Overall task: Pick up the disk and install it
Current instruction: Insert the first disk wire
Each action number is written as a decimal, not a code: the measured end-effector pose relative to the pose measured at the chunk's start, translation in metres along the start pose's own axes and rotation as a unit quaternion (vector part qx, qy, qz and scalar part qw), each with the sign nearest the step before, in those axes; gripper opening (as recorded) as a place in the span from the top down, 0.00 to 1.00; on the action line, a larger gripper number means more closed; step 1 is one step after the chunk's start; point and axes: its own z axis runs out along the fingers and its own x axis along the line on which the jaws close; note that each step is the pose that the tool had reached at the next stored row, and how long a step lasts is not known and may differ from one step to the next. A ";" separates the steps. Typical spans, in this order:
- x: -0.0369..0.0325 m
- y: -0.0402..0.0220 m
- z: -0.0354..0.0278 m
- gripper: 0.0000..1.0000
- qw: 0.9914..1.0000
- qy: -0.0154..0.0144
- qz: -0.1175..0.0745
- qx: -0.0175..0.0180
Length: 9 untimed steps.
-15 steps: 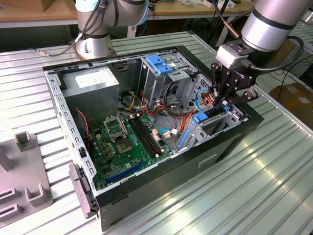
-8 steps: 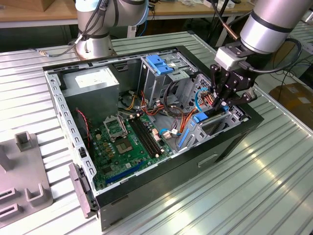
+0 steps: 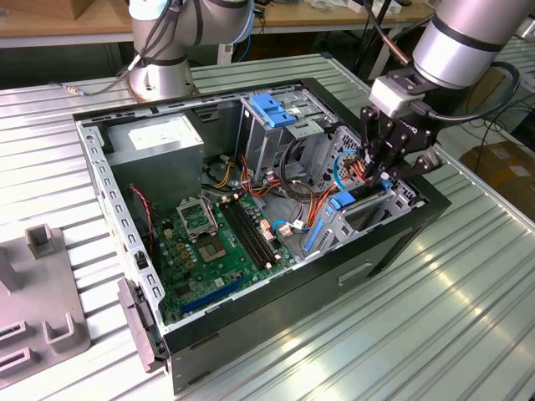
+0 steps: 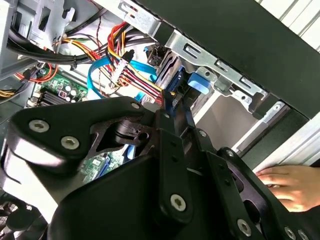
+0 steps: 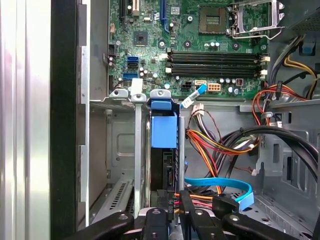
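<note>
One disk (image 5: 164, 135) just beyond jaws

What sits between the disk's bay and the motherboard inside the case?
In the first wrist view, a metal crossbar of the chassis separates the disk from the motherboard, with loose coloured wires bunched beside the disk. The gripper is at the disk's near end.

Work surface: ribbed silver metal table (image 3: 435, 301), slats running lengthwise — bright glare patches on the exterior view's right. Behind it, a wooden bench (image 3: 50, 25) with cables trailing. Cardboard box (image 3: 501, 171) on the floor at far right — floor itself dark.
</note>
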 end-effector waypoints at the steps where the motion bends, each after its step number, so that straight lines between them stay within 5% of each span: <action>1: 0.0000 0.0000 -0.0010 0.76 1.000 0.000 0.000 0.000; 5: 0.0000 -0.0001 -0.0032 0.77 1.000 0.000 0.000 0.000; 6: 0.0000 -0.0001 -0.0033 0.90 1.000 0.000 0.000 0.000; 9: -0.0001 -0.0001 -0.0035 0.90 1.000 0.000 0.000 0.000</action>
